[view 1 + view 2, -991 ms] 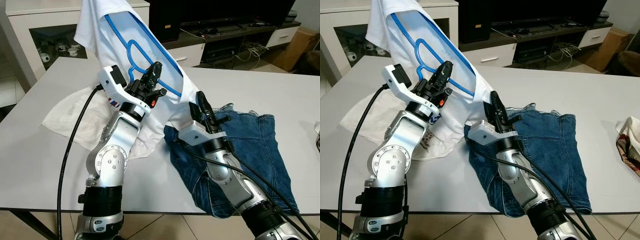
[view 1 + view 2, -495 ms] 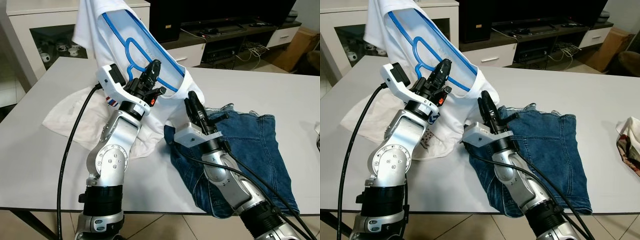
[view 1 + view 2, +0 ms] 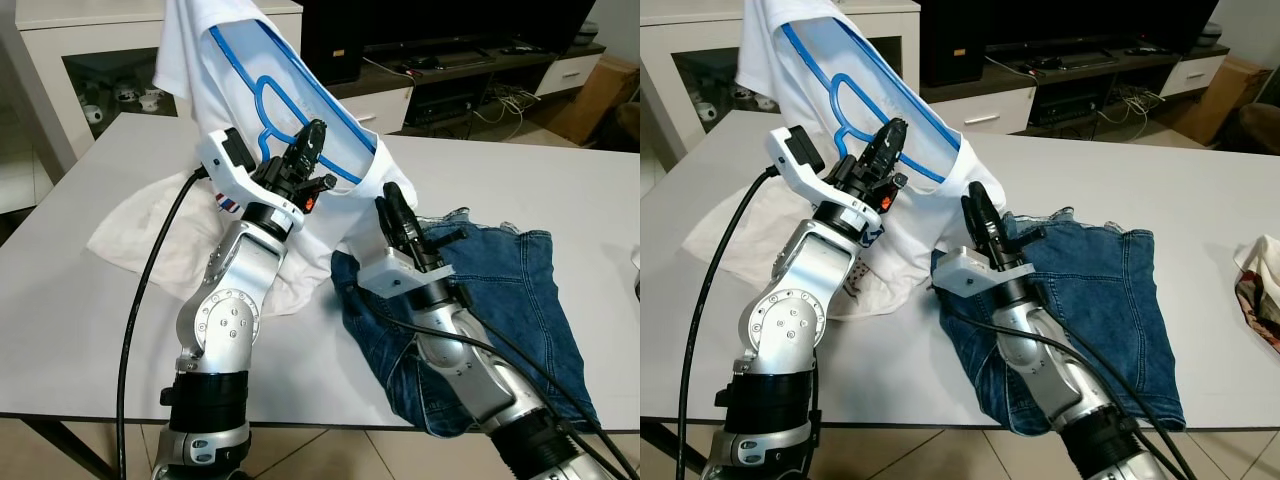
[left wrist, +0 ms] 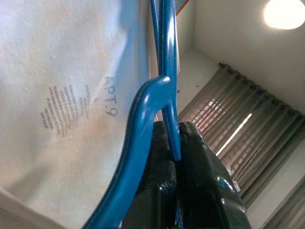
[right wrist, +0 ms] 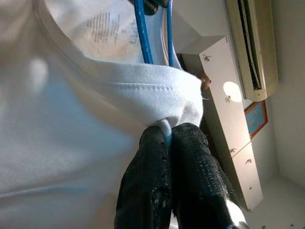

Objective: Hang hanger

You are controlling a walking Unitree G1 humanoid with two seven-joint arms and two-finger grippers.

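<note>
Head views: the left claw grips the blue hanger inside the raised white shirt. The right claw has edged back right, holding the collar open (hanger nearly seated). Jeans crowd the bench.

Wrist views: both claws clamp tight, right on collar.

Hanger: glossy blue plastic. Shirt: white knit cloth, matt. Jeans: blue denim. Table: smooth and matt. Arms were brushed silver metal.
</note>
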